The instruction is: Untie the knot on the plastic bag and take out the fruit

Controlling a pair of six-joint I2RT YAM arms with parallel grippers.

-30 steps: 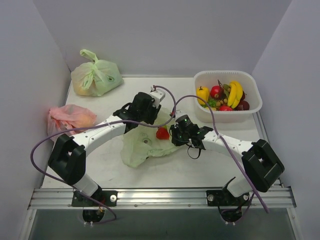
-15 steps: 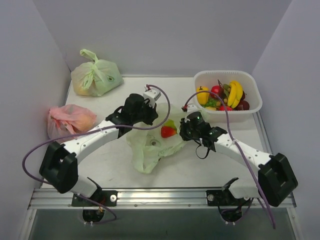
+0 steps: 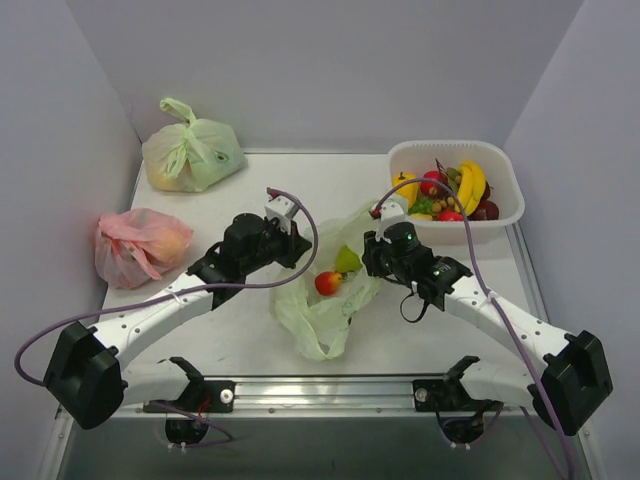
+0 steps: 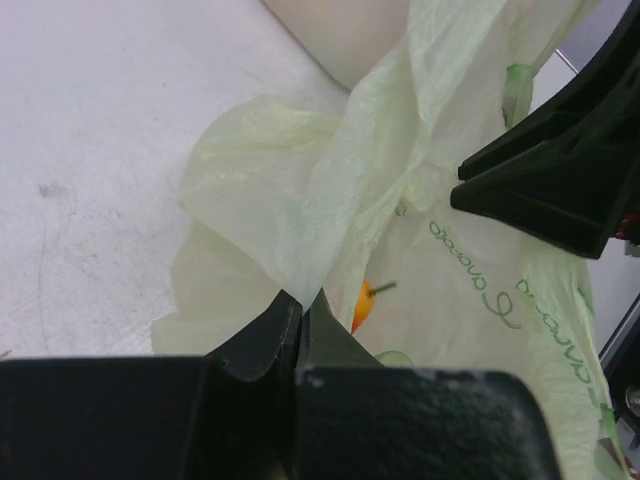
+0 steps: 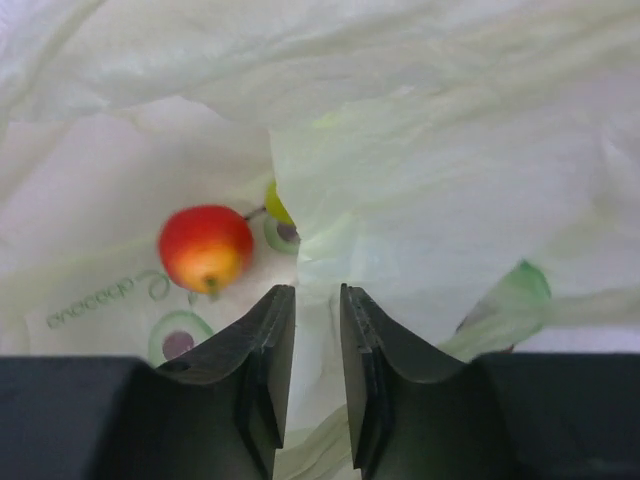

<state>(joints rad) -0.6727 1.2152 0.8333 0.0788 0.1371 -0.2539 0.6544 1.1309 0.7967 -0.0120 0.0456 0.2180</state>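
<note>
The left gripper (image 4: 301, 298) is pinching a fold of the plastic bag (image 3: 318, 322), its two black fingers pressed tight together on the thin film. The bag is lying crumpled on the white table (image 3: 200, 200) between the two arms, its near end sagging toward the table's front edge and its upper part being pulled up toward both grippers. The right gripper (image 5: 316, 292) is hovering at the bag's right side with its jaws standing a narrow slit apart, pale-green film just past the tips. A small round red-orange fruit (image 3: 327, 283) is resting on the bag's printed film in the opened mouth, and a yellow-green fruit (image 3: 347, 260) is sitting just beyond it, partly tucked under a flap. Farther back on the left, a pink-red bag (image 3: 135, 245) is lying near the wall. At the right, a white basket (image 3: 505, 215) is holding bananas (image 3: 470, 185) and other toy fruit. In the far left corner a second, plump green bag (image 3: 192, 155) is sitting knotted.
</note>
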